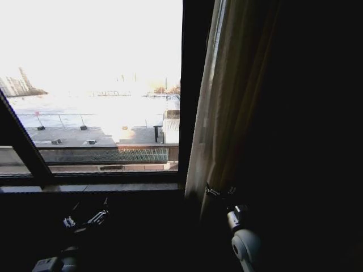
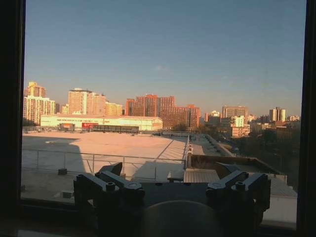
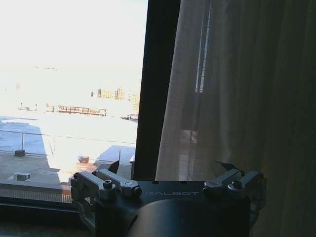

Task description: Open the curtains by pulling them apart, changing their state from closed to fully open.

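One sheer white curtain (image 1: 227, 113) hangs gathered in pleats to the right of the black window bar, leaving the glass to its left uncovered. My right gripper (image 1: 220, 191) is open at the curtain's lower part, just above sill height. In the right wrist view the curtain (image 3: 237, 98) hangs close ahead, and its inner edge falls between the spread fingers of the right gripper (image 3: 170, 167). My left gripper (image 1: 85, 220) is open and low, below the sill on the left. In the left wrist view the left gripper (image 2: 173, 170) faces bare glass with nothing between its fingers.
A black vertical window bar (image 1: 195, 85) stands just left of the curtain. A slanted dark frame bar (image 1: 22, 141) crosses the window's left side. The window sill (image 1: 91, 187) runs along the bottom, with a dark wall below it and dark room to the right.
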